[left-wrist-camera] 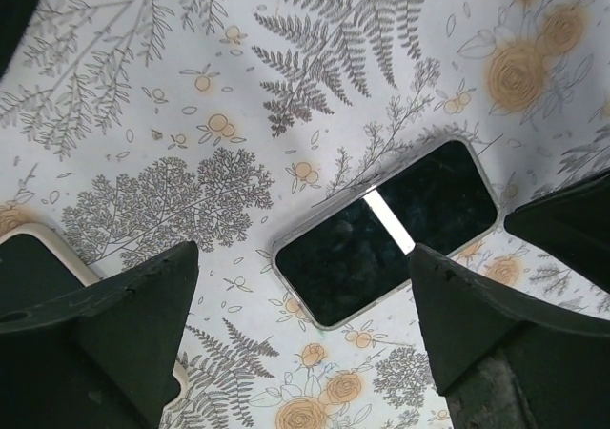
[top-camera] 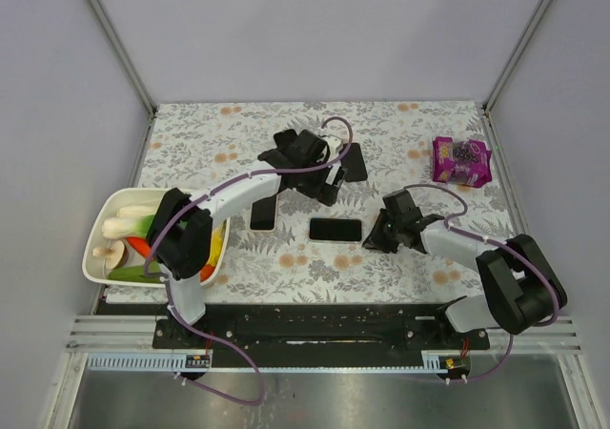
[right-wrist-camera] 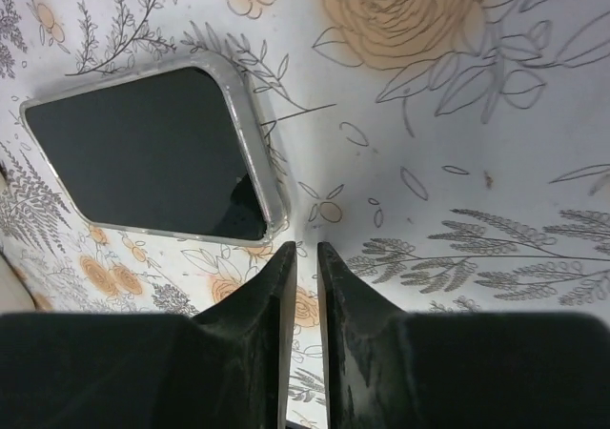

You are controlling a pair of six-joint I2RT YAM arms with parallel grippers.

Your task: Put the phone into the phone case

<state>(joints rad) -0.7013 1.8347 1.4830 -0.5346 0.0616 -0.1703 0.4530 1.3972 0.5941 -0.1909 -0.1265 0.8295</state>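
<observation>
Left pincer [left-wrist-camera: 303,253] hanging wide open, black flat phone with a shiny rim [left-wrist-camera: 386,229] lying between its fingers, cream-edged phone case [left-wrist-camera: 29,267] sitting beside its left finger, right pincer [right-wrist-camera: 305,248] pinching shut on nothing, just beside the phone's corner

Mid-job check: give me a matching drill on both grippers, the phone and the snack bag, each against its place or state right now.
Things:
1. left gripper
2. right gripper
3. purple snack bag
4. phone

Places or states:
A. far right in the top view
B. fingers shut, holding nothing
C. lying flat in the middle
D. fingers wide open

Pairs: 1-D, 2-B, 3-A, 4-C
</observation>
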